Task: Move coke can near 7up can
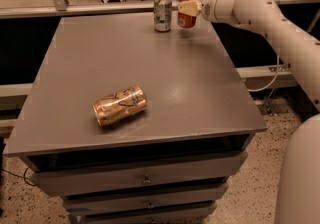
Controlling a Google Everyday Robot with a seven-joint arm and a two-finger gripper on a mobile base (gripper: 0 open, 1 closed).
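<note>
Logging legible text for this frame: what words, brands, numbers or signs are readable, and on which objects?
Nothing reads clearly enough to quote.
coke can, held by the gripper at the far edge of the table: white script, too blurred to read.
7up can, standing just left of it: markings unreadable.
gold-orange can, lying on its side nearer the front: dark markings, unreadable.

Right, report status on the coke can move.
Gripper shut on coke can at table's far edge. Can upright beside 7up can, not touching. Gold can lies well clear.
</note>
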